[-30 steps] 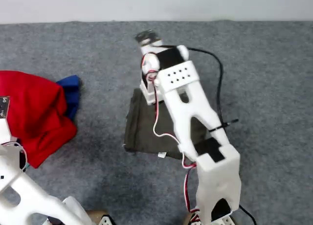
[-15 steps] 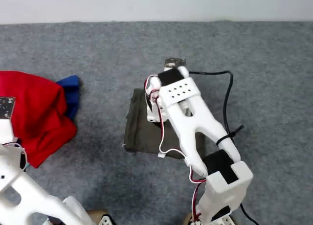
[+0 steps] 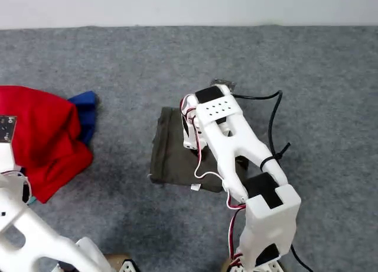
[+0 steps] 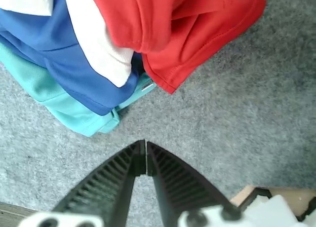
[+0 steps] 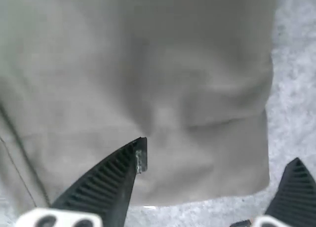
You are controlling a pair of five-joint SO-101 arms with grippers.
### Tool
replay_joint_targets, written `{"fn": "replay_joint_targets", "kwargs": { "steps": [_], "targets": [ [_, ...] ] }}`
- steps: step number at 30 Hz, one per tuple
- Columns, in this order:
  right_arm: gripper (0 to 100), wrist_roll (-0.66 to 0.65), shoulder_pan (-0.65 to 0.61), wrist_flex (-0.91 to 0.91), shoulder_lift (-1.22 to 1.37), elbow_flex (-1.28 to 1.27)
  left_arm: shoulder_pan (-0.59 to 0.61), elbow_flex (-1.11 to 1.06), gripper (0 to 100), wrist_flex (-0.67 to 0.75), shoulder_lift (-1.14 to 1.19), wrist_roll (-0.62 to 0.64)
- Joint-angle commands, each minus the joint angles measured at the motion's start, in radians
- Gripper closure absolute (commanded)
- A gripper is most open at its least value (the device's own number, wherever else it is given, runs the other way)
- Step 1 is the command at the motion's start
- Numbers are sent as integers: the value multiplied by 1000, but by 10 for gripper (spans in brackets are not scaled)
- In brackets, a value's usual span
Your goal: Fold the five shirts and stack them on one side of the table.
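A folded olive-grey shirt (image 3: 171, 154) lies flat near the table's middle. My right arm (image 3: 227, 139) stretches over it. In the right wrist view my right gripper (image 5: 217, 168) is open just above the olive-grey shirt (image 5: 148, 79), one finger over the cloth, the other past its edge. At the left edge lies a loose pile with a red shirt (image 3: 44, 136) on top and a blue shirt (image 3: 85, 109) under it. In the left wrist view my left gripper (image 4: 146, 150) is shut and empty beside the pile: red shirt (image 4: 182, 24), white shirt (image 4: 96, 44), blue shirt (image 4: 64, 71), teal shirt (image 4: 59, 106).
Grey carpet (image 3: 319, 88) covers the table, with bare room on the right and at the back. A black cable (image 3: 273, 121) loops beside my right arm. A white wall (image 3: 189, 6) bounds the far edge. The left arm's base (image 3: 35, 242) stands at the front left.
My right arm has drawn back from the far side of the olive-grey shirt and come down over it. The pile and the left arm have stayed put.
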State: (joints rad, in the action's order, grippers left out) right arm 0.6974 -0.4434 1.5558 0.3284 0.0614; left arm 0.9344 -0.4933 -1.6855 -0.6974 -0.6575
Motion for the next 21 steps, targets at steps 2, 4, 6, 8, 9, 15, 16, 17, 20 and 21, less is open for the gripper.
{"fn": "replay_joint_targets", "kwargs": {
  "steps": [2,4,6,8,9,15,16,17,20,21],
  "targets": [
    [612,-40,13,61,-70,8,0,7,984,26,-17,-6],
    [690,-61,5,94,-101,9,0,7,984,26,-17,-5],
    [805,-106,2,111,-136,9,0,5,984,25,-17,-5],
    [952,-150,4,110,-170,9,0,5,984,25,-17,-5],
    [998,-164,5,110,-183,11,0,5,984,25,-17,-5],
    [995,-173,42,119,-193,-6,0,4,984,25,-17,-5],
    [989,-175,54,117,-177,-15,0,4,984,23,-17,-5],
    [983,-180,65,117,-157,-25,0,4,984,21,-17,-5],
    [989,-226,105,96,-74,-57,0,4,984,21,-17,-5],
    [988,-232,125,87,-45,-72,0,4,984,20,-17,-5]
  ]
}}
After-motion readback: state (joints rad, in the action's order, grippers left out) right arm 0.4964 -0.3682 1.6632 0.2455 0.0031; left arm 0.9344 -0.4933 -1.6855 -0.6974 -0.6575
